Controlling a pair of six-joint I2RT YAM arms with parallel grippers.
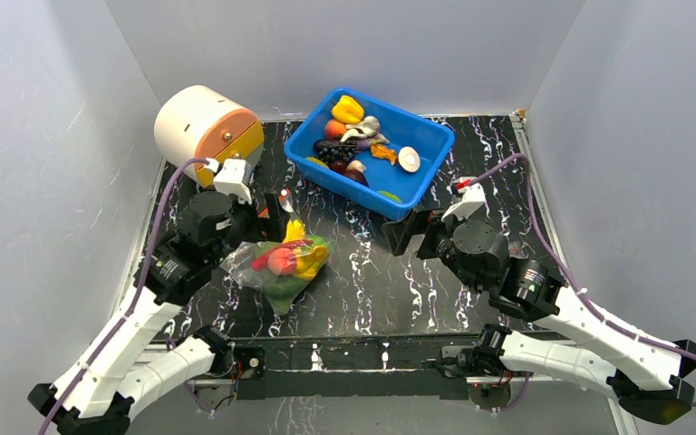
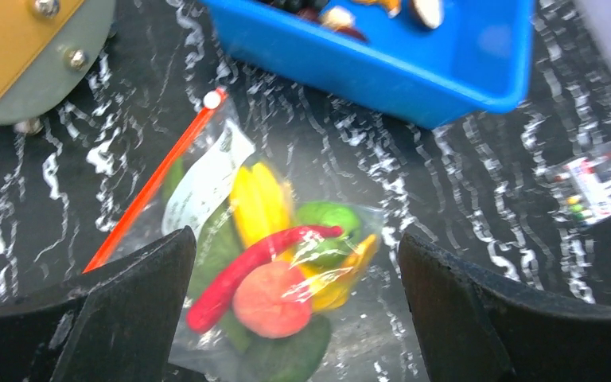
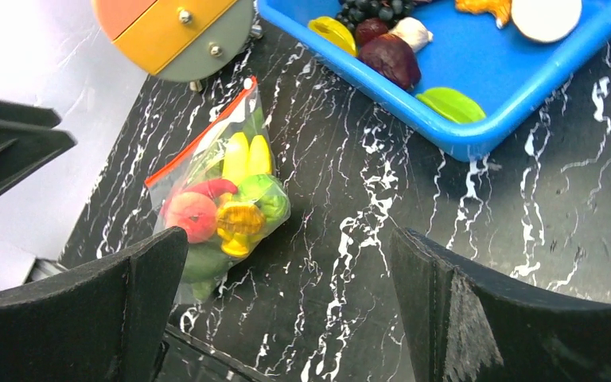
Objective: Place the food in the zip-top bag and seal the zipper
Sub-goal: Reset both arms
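The zip-top bag (image 1: 281, 265) lies flat on the black marbled table at left of centre. The food shows through it: a yellow banana (image 2: 258, 203), a red chili (image 2: 247, 267), an orange-pink peach (image 2: 272, 298), a green lime (image 2: 330, 219) and green leaves (image 2: 286, 358). The orange-red zipper (image 2: 155, 185) runs along the bag's far-left edge; I cannot tell whether it is sealed. My left gripper (image 1: 275, 214) hovers open over the bag (image 2: 207, 239), jaws wide and holding nothing. My right gripper (image 1: 405, 232) stands open over bare table, right of the bag (image 3: 215, 199).
A blue bin (image 1: 344, 186) with several other toy foods stands at the back centre, just beyond both grippers. A round cream and orange container (image 1: 207, 127) sits at the back left. A small colourful packet (image 2: 601, 179) lies on the table. Grey walls enclose three sides.
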